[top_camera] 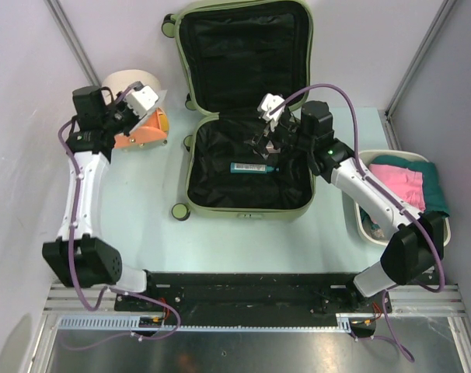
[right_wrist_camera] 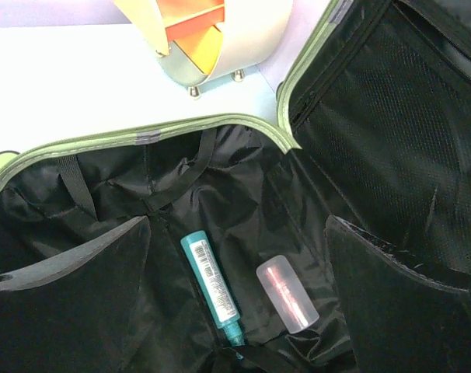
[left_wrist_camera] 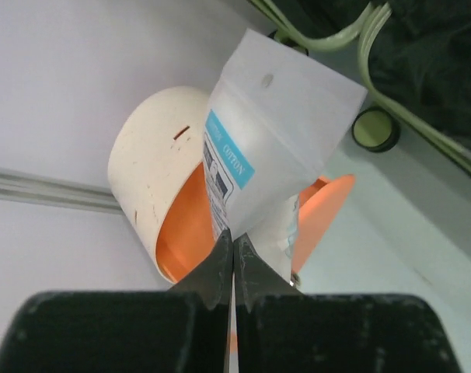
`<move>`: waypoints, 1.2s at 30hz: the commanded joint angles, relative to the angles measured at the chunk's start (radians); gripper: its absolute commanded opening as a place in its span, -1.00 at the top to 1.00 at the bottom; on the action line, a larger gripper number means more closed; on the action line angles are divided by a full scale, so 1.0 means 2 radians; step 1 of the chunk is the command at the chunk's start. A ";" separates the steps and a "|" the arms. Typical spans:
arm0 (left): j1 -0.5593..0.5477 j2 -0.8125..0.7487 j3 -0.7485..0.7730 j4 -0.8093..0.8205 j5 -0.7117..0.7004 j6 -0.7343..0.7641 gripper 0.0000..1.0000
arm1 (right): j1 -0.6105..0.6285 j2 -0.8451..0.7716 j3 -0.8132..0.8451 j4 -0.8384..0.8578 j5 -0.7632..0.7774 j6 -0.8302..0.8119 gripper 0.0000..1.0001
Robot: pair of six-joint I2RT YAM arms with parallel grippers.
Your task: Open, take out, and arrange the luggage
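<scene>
The pale olive-green luggage lies open on the table, its lid raised at the back. On its black lining lie a teal tube and a clear capsule with a pink core. The tube also shows in the top view. My right gripper is open and empty, hovering above these two items, behind the tube in the top view. My left gripper is shut on a white packet labelled COTTON, holding it at the mouth of the cream-and-orange drum container, left of the luggage.
A white basin at the right holds pink cloth and teal cloth. The drum container lies on its side at the back left. A green luggage wheel is near the packet. Walls close in on both sides.
</scene>
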 commanded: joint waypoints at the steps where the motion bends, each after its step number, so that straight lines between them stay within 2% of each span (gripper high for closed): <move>1: 0.007 0.029 0.052 -0.002 -0.034 0.088 1.00 | 0.000 0.002 0.001 0.019 0.005 0.009 -0.99; 3: 0.007 0.042 0.053 -0.002 -0.042 0.131 1.00 | 0.001 0.004 0.001 0.018 0.005 0.010 -0.99; 11: 0.012 0.070 0.049 -0.005 -0.078 0.203 1.00 | -0.002 0.007 0.001 0.020 0.007 0.011 -1.00; 24: 0.027 0.120 0.055 -0.007 -0.096 0.237 0.99 | -0.002 0.013 0.001 0.025 0.011 0.014 -0.99; 31: 0.030 0.169 0.097 -0.006 -0.107 0.235 1.00 | -0.002 0.015 0.001 0.029 0.012 0.015 -0.99; 36: 0.032 0.201 0.128 -0.006 -0.113 0.233 0.92 | -0.002 0.018 0.002 0.030 0.014 0.016 -0.99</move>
